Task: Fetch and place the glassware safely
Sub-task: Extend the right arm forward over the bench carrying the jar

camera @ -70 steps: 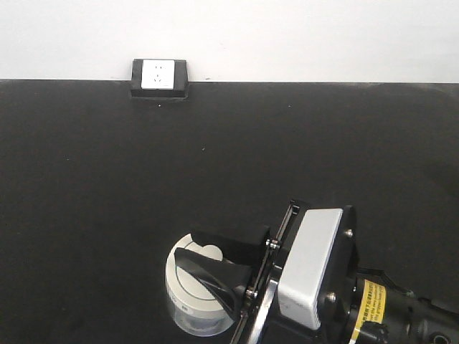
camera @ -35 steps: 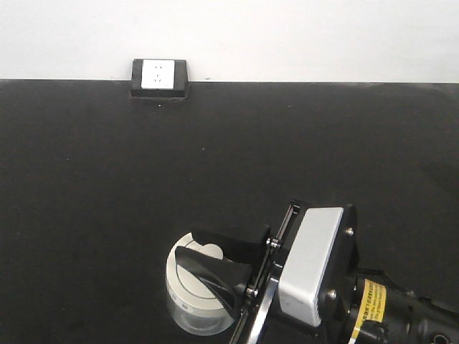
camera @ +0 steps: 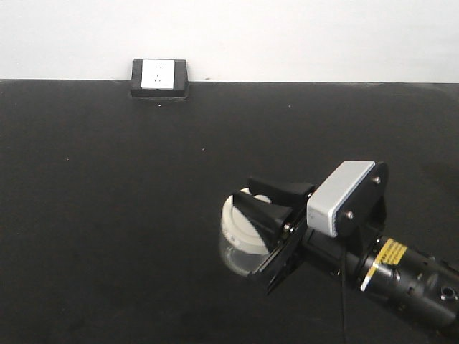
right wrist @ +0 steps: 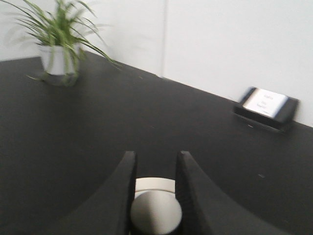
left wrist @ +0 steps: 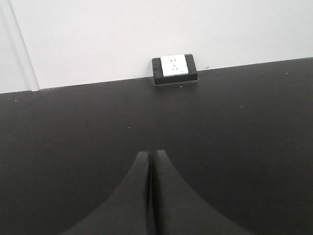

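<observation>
Glassware, the small squat clear glass jar (camera: 235, 252) with a round cream-white knobbed lid (camera: 240, 223), is gripped by the right end effector (camera: 247, 192). Its black fingers (right wrist: 124, 188) are narrowed around the knob (right wrist: 155, 214). The jar lies straight ahead at the fingertips. Its lid-to-base axis appears tilted, and it looks clear of the black bench (camera: 107, 186), though I can't rule out contact. Left end effector (left wrist: 149, 155) is pinched closed and empty, with no jar in its view, so the right arm owns the placement. Judgement: level the axis before lowering. Grip seems to be on the lid alone, so the glass body could drop.
</observation>
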Controlling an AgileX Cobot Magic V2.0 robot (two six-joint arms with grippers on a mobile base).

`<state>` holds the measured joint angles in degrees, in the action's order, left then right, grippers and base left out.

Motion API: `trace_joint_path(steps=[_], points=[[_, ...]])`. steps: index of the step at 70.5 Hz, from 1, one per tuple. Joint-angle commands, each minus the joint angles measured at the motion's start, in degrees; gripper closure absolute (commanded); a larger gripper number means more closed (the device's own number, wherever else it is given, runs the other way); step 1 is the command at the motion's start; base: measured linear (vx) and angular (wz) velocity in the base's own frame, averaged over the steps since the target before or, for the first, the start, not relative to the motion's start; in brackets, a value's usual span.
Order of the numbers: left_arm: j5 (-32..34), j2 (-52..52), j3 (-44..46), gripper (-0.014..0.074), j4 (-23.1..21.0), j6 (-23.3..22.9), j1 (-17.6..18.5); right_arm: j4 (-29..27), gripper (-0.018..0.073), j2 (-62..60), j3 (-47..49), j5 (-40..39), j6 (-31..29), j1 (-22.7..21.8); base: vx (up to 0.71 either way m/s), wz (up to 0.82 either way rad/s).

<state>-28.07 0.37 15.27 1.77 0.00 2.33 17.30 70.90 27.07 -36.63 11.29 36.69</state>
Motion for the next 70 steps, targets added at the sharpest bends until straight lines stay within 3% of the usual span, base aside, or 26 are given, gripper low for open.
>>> trace_joint_path(steps=[1,25,38,50,70], points=[[3.8,0.7,1.3,0.0603,-0.4,0.0,0.3,2.2,0.0560,1.4,1.9,-9.0,0.5,-4.3,0.00,0.00],[3.8,0.7,1.3,0.0603,-0.4,0.0,0.3,14.3,0.0560,16.6,10.6,-19.4,7.3,-13.4,0.00,0.00],[3.8,0.7,1.3,0.0603,-0.4,0.0,0.3,14.7,0.0560,26.6,17.0,-25.7,6.3,-15.3,0.00,0.00],[3.8,0.7,1.3,0.0603,-0.4,0.0,0.3,14.8,0.0560,36.1,22.2,-30.6,-0.6,-15.3,0.00,0.00],[3.8,0.7,1.3,0.0603,-0.4,0.0,0.3,14.3,0.0560,46.2,26.1,-36.1,-0.8,-15.3,0.00,0.00]])
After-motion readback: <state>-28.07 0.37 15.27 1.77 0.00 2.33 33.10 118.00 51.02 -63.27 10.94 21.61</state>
